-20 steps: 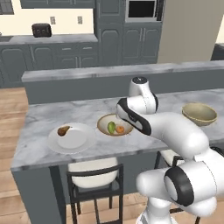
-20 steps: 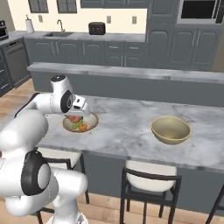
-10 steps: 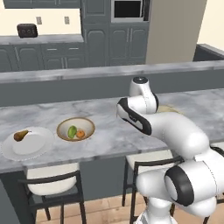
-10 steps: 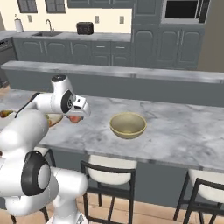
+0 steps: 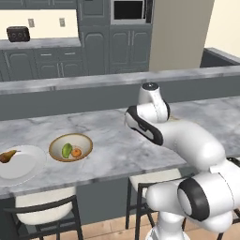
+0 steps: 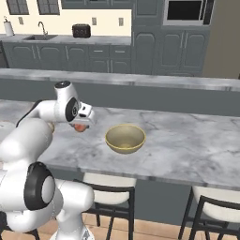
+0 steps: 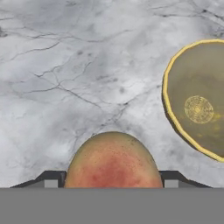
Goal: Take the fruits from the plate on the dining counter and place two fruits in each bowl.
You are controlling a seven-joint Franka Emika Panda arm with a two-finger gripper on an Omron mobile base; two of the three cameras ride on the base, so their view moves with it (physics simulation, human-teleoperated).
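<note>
Left base view, from left to right: the white plate (image 5: 18,165) lies at the left edge of the marbled bench (image 5: 112,140) and carries the brown pear-shaped fruit (image 5: 7,156). Just beside it stands a tan bowl (image 5: 71,147) holding the green oval fruit (image 5: 67,150) and the small orange fruit (image 5: 77,152), the two touching. Farther right the white arm reaches over the bench, and its body hides the hand.

Right base view, from left to right: the arm bends over the bench (image 6: 187,140), and the reddish-pink fruit (image 6: 80,127) shows beneath the hand, raised above the stone. To its right, apart from it, sits the second tan bowl (image 6: 125,138), upright and with nothing visible inside. This bowl and this fruit are hidden in the left base view, which in turn gives the plate and the filled bowl.

Hand view: the fingers (image 7: 113,178) pinch the reddish-pink fruit (image 7: 113,162) between them, their tips showing at either side of it. The stone lies below, and the rim of the second bowl (image 7: 168,105) curves in at the right.
</note>
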